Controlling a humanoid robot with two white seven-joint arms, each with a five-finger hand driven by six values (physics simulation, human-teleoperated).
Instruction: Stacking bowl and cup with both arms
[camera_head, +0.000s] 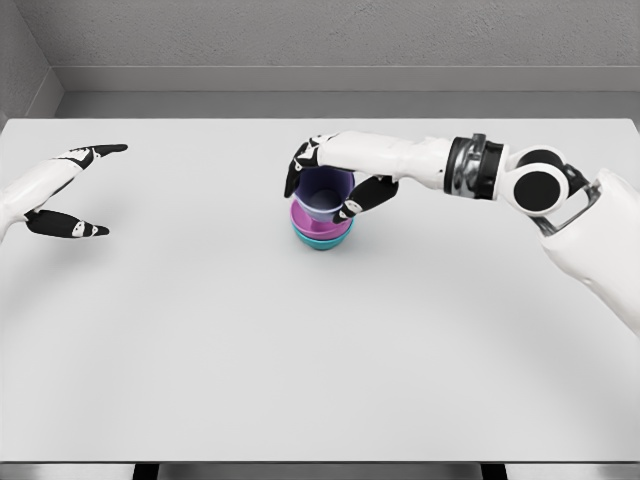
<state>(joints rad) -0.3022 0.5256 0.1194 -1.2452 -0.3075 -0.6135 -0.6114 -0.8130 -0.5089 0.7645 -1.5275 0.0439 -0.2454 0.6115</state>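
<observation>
2 hands | right hand (335, 185) grips purple cup (326, 192) over stacked bowls (322, 233) | left hand (70, 190) spread, empty

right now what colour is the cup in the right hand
Light purple. The cup shows best in the head view, sitting over a pink and a teal bowl.

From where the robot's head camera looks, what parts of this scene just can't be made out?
- Far rim of the purple cup: covered by the right hand.
- Whether the cup rests in the pink bowl or hovers: not clear.
- Teal bowl: mostly hidden under the pink one.
- Left hand: its arm is cut off at the left edge.
</observation>
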